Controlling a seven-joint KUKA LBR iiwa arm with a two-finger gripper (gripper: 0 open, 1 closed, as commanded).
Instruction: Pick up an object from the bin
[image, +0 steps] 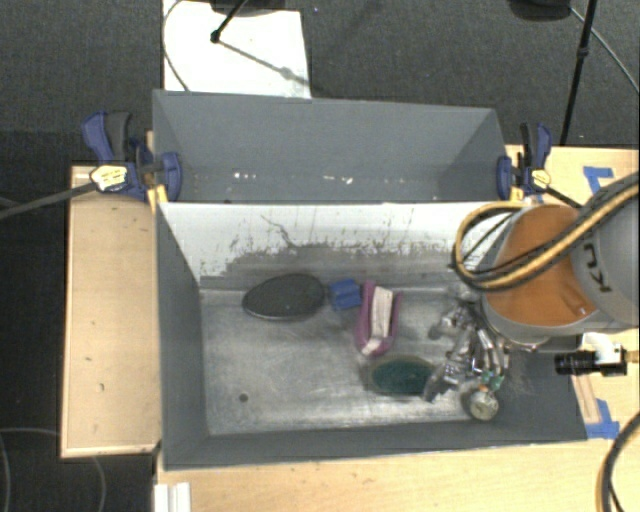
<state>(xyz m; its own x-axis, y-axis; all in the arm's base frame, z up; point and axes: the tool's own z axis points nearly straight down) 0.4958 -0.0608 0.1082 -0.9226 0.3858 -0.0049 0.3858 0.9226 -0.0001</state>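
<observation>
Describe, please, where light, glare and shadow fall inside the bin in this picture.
Camera view: overhead light leaves a pale sheen on the floor of the bin and bright flecks on its back wall; the arm shades the corner round the hand, beside the dark green oval disc; the grey oval disc shows no glare.

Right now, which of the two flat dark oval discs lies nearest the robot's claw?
The dark green oval disc, front right, just beside the gripper; the larger grey oval disc lies farther back-left.

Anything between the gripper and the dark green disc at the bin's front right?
Nothing visible. The gripper is right next to the green disc. The purple thing lies just behind the disc, not between them.
</observation>
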